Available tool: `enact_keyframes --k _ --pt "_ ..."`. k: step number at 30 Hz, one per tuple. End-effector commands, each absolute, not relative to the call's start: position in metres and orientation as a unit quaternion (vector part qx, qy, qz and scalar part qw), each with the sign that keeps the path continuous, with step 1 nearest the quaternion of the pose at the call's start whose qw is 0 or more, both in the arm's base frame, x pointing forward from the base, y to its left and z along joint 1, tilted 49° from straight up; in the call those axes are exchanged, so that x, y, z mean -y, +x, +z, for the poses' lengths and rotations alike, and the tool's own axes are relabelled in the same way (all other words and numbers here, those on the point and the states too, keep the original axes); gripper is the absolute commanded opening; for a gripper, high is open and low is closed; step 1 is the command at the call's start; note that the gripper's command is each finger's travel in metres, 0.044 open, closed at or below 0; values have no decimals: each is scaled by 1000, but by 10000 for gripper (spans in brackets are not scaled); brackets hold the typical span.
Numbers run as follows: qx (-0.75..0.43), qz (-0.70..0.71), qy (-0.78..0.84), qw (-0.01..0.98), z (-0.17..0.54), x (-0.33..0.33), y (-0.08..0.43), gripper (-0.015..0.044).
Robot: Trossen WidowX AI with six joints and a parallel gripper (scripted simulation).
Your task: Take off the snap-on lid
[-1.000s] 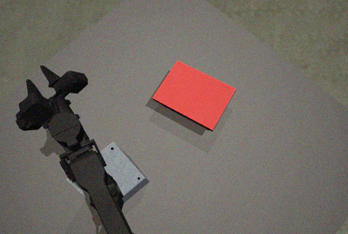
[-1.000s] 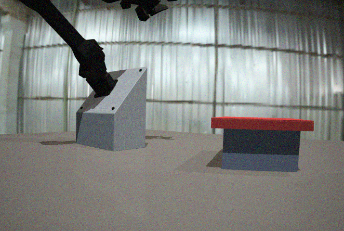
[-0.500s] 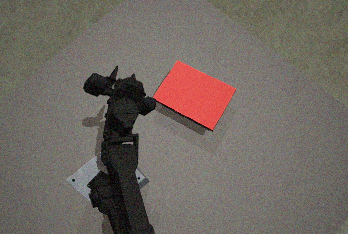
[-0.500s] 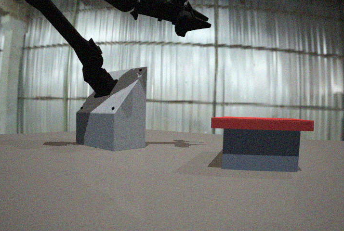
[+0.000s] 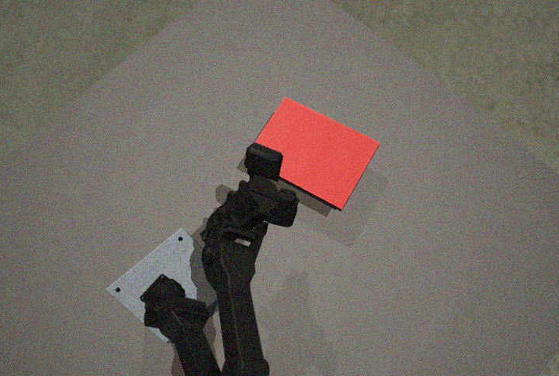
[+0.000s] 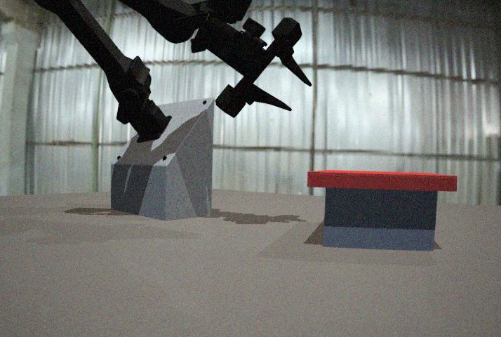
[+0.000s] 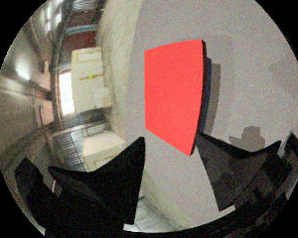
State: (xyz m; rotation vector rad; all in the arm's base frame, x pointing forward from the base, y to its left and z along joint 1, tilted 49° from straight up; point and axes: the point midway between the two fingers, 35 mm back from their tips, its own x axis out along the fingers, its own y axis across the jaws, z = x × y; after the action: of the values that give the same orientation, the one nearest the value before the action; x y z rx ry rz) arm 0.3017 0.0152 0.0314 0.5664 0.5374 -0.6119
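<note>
The red lid (image 5: 320, 150) (image 6: 382, 182) (image 7: 174, 89) sits level on top of the blue storage box (image 6: 378, 239) (image 7: 208, 89) and overhangs its sides. My gripper (image 6: 300, 97) (image 7: 171, 139) is open, with nothing between its fingers. It hangs above and to the left of the lid in the exterior view, fingers tilted down toward it and well clear of it. In the top view the gripper's body covers the lid's left corner, and its fingertips are hidden. The box is almost wholly hidden under the lid there.
The grey wedge-shaped mount (image 5: 156, 261) (image 6: 201, 147) stands on the table (image 5: 422, 283) (image 6: 259, 293), left of the box, with the arm's base on its slope. Table edges show in the top view. Pale blocks stand in the room behind in the wrist view.
</note>
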Motion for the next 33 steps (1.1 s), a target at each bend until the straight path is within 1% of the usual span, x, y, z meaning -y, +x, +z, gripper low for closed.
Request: enact_keyframes --k 1,12,19,33 --pt "-235 -327 298 866 31 -2 299 235" --pt "-235 -327 298 866 29 0 299 235" --pt "-235 -327 297 866 -14 48 291 235" --pt "-235 -327 297 866 -19 53 298 235"
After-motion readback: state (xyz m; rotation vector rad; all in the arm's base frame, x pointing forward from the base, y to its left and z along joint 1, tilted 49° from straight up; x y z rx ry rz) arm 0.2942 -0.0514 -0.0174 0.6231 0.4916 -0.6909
